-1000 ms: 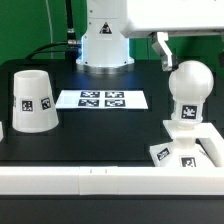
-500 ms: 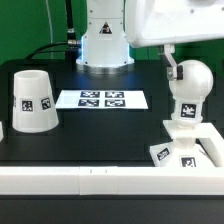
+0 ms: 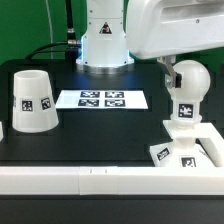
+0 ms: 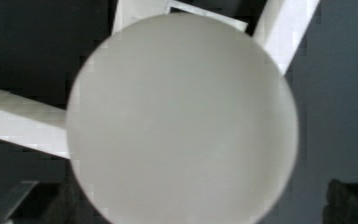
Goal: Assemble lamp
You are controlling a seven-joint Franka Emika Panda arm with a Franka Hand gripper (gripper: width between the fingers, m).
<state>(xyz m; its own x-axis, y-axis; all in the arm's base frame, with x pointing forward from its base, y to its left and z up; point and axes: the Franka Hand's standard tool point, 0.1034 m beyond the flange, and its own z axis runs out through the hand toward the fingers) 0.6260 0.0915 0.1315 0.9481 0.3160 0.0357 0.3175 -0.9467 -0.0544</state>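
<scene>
The white bulb (image 3: 190, 88) stands upright on the square stepped base (image 3: 200, 150) at the exterior view's right. Its round head fills the wrist view (image 4: 185, 110). My gripper (image 3: 173, 72) is open and low at the bulb's head; one finger shows just to the head's left in the exterior view, the other is hidden. In the wrist view the gripper (image 4: 185, 205) has its dark fingertips (image 4: 25, 205) on either side of the head, apart from it. The tapered shade (image 3: 33, 100) stands on the table at the exterior view's left.
The marker board (image 3: 100, 99) lies flat mid-table between shade and bulb. A white border wall (image 3: 90, 180) runs along the front edge. The robot's base (image 3: 104, 45) stands at the back.
The gripper has come down and turned, closing in on the bulb's head. The bulb has shifted slightly; base and shade have not moved.
</scene>
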